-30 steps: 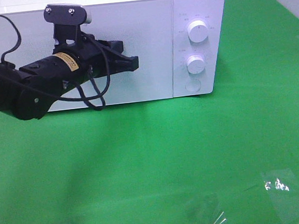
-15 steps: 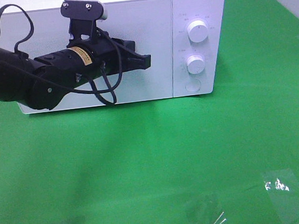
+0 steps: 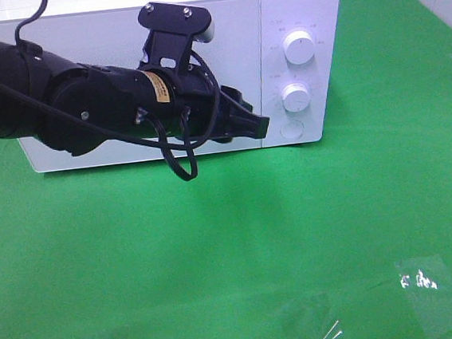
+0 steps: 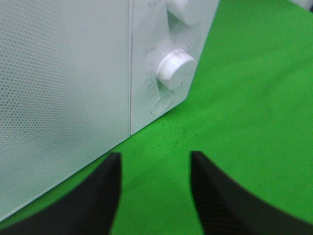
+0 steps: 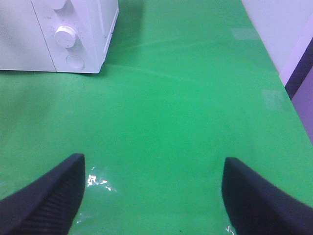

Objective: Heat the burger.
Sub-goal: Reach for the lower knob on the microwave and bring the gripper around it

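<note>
The burger is out of view. The white microwave (image 3: 238, 48) stands at the back of the green table with its door shut. My left gripper (image 3: 260, 126) hovers in front of the door's right edge, low down, close to the round button (image 3: 291, 129) under the lower knob (image 3: 295, 96). In the left wrist view its fingers (image 4: 98, 196) stand apart with nothing between them, and the lower knob (image 4: 175, 68) and button (image 4: 163, 103) lie just ahead. My right gripper (image 5: 154, 166) is open and empty above bare green cloth, the microwave (image 5: 29, 34) far off.
An upper knob (image 3: 300, 48) sits on the control panel. Shiny clear tape patches (image 3: 425, 282) lie on the cloth at the front right. A pale wall (image 5: 279, 29) and the table's right edge bound the right side.
My left arm has swept to the right along the microwave's front, from mid-door to the control panel's edge. Its fingers have parted. The right gripper has not moved.
</note>
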### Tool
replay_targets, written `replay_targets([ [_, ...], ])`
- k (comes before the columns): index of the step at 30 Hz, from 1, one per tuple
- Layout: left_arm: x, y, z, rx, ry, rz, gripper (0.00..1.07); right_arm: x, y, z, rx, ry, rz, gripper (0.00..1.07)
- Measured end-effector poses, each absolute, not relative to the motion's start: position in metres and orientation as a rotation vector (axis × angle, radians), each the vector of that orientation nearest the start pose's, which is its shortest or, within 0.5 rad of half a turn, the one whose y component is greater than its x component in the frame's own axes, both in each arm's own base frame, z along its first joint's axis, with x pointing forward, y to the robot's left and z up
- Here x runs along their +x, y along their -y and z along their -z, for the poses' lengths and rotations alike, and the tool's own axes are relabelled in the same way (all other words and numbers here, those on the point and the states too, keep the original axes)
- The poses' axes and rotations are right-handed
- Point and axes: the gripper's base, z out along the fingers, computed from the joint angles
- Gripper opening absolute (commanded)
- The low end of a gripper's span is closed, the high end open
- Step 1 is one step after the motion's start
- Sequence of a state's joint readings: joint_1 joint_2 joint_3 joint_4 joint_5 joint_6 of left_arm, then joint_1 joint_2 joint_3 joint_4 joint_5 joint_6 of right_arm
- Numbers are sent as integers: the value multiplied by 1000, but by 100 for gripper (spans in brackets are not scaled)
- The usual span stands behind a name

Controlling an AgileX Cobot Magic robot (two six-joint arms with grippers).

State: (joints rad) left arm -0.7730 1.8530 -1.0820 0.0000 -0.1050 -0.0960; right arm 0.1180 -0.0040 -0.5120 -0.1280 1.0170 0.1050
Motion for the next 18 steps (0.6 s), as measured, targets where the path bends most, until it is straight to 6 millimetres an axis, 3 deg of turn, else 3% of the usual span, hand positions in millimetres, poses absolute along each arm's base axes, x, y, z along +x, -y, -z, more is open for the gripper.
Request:
replay_targets([
  [1, 280, 280, -194, 755, -2103, 491, 102, -4, 10, -285, -9, -1978, 7, 74],
  [6, 272, 278, -194, 789, -2180, 468, 100, -4, 10, -285, -9, -1978, 7, 74],
  [8, 260, 271, -198, 820, -2311, 430, 100, -4, 10, -285, -9, -1978, 7, 74],
  [18, 231, 243, -220, 910, -2574, 313, 100, -4, 10, -285, -9, -1978, 7, 74],
])
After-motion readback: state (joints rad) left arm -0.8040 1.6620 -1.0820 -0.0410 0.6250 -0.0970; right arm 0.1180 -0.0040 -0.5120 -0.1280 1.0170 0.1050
